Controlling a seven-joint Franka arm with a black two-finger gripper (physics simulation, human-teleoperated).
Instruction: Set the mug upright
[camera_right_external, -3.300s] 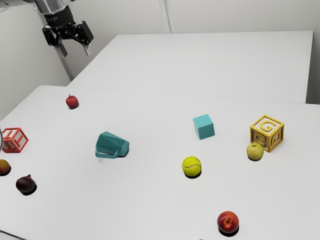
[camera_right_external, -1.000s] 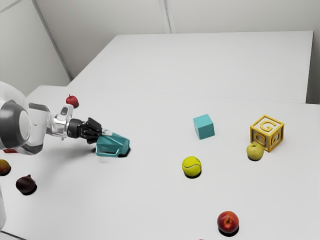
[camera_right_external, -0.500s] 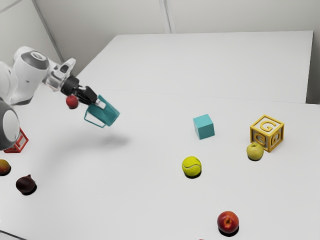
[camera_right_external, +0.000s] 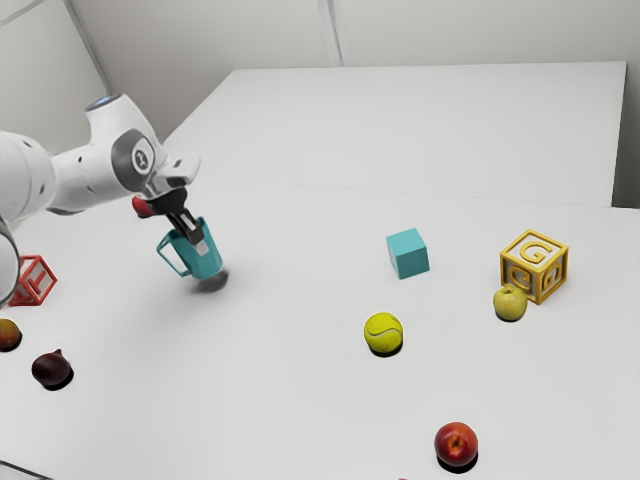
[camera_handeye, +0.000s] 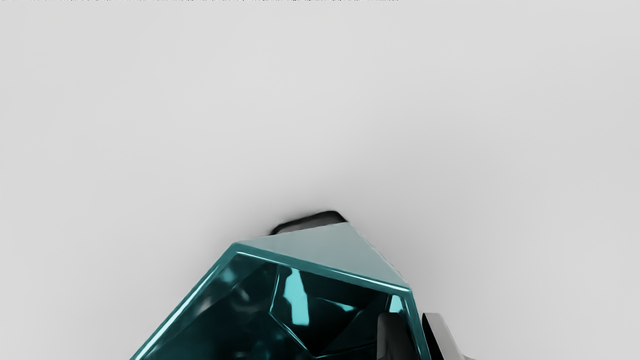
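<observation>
- My gripper (camera_right_external: 197, 239) is pinching the mug (camera_right_external: 207, 264) by its wall near the rim: the wrist view has one finger (camera_handeye: 394, 337) inside the mug and the other outside, with the wall between them.
- I see the mug below my hand, mouth up but leaning, its handle toward the exterior view's left.
- A dark shadow lies right by its base; I can't tell whether the base touches the table (camera_right_external: 290, 400).
- Partly hidden by my arm is a small red fruit (camera_right_external: 141, 207).
- Toward the exterior view's left I have a red block (camera_right_external: 36, 280), an orange-brown fruit (camera_right_external: 8, 334) and a dark onion (camera_right_external: 52, 369).
- Well apart from the mug, toward the exterior view's right, sit a teal cube (camera_right_external: 408, 254), a tennis ball (camera_right_external: 383, 333), a yellow letter block (camera_right_external: 535, 266) with a yellow apple (camera_right_external: 510, 303) just beside it, and a red apple (camera_right_external: 456, 443).
</observation>
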